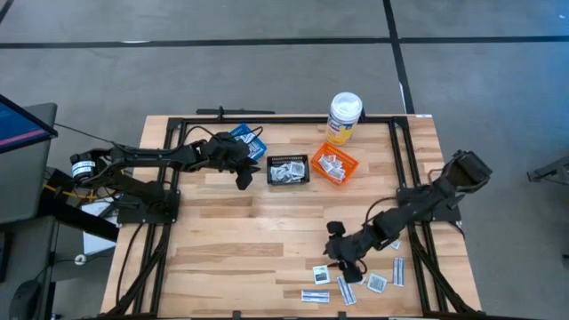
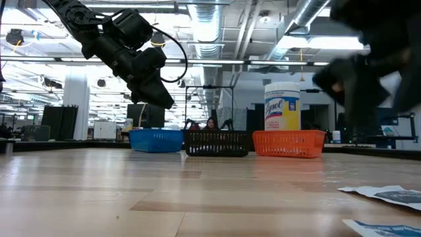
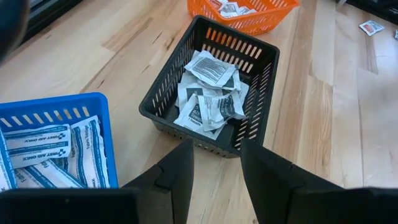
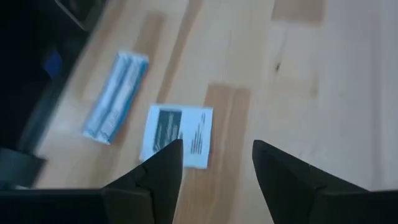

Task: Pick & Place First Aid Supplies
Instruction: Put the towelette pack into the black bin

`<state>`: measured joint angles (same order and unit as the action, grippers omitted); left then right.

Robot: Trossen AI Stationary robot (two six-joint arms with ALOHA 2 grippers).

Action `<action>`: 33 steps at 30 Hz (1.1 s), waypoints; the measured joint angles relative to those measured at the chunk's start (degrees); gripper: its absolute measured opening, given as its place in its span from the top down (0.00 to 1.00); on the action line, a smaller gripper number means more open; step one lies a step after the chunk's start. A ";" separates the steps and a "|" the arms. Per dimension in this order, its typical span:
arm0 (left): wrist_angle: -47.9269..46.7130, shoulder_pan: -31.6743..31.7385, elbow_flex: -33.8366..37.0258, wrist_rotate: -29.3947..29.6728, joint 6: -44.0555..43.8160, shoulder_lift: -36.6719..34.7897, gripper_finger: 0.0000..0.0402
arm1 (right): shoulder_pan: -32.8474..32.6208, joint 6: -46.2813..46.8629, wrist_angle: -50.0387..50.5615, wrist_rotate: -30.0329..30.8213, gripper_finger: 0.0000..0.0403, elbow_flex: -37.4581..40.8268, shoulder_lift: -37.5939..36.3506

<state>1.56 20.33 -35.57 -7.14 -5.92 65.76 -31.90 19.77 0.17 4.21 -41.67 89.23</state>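
Several white first aid packets lie flat on the table near its front right: a square one (image 1: pixel 321 275) (image 4: pixel 177 134), narrow strips (image 1: pixel 346 289) (image 4: pixel 116 96) and others (image 1: pixel 377 283). My right gripper (image 1: pixel 343 263) (image 4: pixel 217 158) hovers open, tilted down, just above the square packet and touches nothing. My left gripper (image 1: pixel 242 180) (image 3: pixel 214 152) stands open in the air at the near left corner of the black basket (image 1: pixel 289 170) (image 3: pixel 211 93), which holds several square packets. The blue basket (image 1: pixel 247 140) holds strips and the orange basket (image 1: pixel 334 164) holds small packets.
A tall white bottle with a yellow label (image 1: pixel 344 117) stands behind the orange basket at the far edge. The three baskets sit in a row at the far middle. Black frame rails (image 1: pixel 404 178) run along the table's sides. Bare wood lies between the baskets and the packets.
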 joint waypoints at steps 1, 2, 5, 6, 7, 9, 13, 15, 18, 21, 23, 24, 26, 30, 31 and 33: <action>0.00 0.01 0.00 -0.01 -0.14 0.00 0.67 | -0.02 0.00 -0.38 -0.04 0.53 0.02 1.27; 0.00 0.01 0.00 -0.01 -0.15 0.00 0.67 | -0.02 -0.04 -1.16 0.09 0.54 0.06 2.39; 0.02 0.01 0.00 -0.01 -0.14 0.00 0.67 | 0.12 -0.10 -4.14 0.10 0.55 0.00 5.57; 0.02 0.01 0.00 0.00 -0.15 0.00 0.67 | 0.13 -0.20 -5.03 0.10 0.55 0.02 6.63; 0.02 0.01 0.00 0.00 -0.15 0.00 0.67 | 0.13 -0.20 -6.60 -0.06 0.56 0.02 7.85; 0.02 0.01 0.00 0.00 -0.13 0.00 0.67 | -0.10 -0.20 -8.03 -0.95 0.57 0.05 9.75; 0.02 0.01 0.00 -0.02 -0.05 0.00 0.67 | -0.92 -0.60 -12.71 -1.38 0.59 -0.11 13.15; 0.00 0.01 0.00 -0.02 -0.01 0.00 0.67 | -1.62 -2.16 -12.99 -1.20 0.59 -0.24 14.45; -0.01 0.01 0.00 0.00 0.05 0.00 0.67 | -3.33 -6.43 -12.19 1.61 0.59 -0.36 15.76; -0.02 0.01 0.00 -0.01 0.07 0.00 0.67 | -4.48 -9.01 -11.85 3.52 0.60 -0.39 17.03; -0.02 0.01 0.00 0.00 0.07 0.00 0.67 | -4.88 -9.44 -11.82 4.76 0.62 -0.37 17.49; -0.02 0.01 0.00 0.00 0.07 0.00 0.67 | -4.90 -9.44 -11.70 4.83 0.63 -0.39 17.51; -0.04 0.01 0.00 0.00 0.07 0.00 0.67 | -4.87 -9.44 -11.41 4.45 0.69 -0.44 17.53; -0.02 0.01 0.00 0.00 0.07 0.00 0.67 | -4.32 -9.57 -11.58 3.53 0.84 -0.42 17.51; -0.04 0.01 0.00 -0.02 0.07 0.00 0.67 | -4.08 -9.66 -11.59 2.96 0.89 -0.41 17.51; -0.02 0.01 0.00 0.00 0.07 0.00 0.67 | -3.75 -9.45 -11.61 2.45 0.96 -0.37 17.49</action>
<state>1.54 20.34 -35.57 -7.14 -5.85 65.76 -35.65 10.32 -11.44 6.66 -42.04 106.72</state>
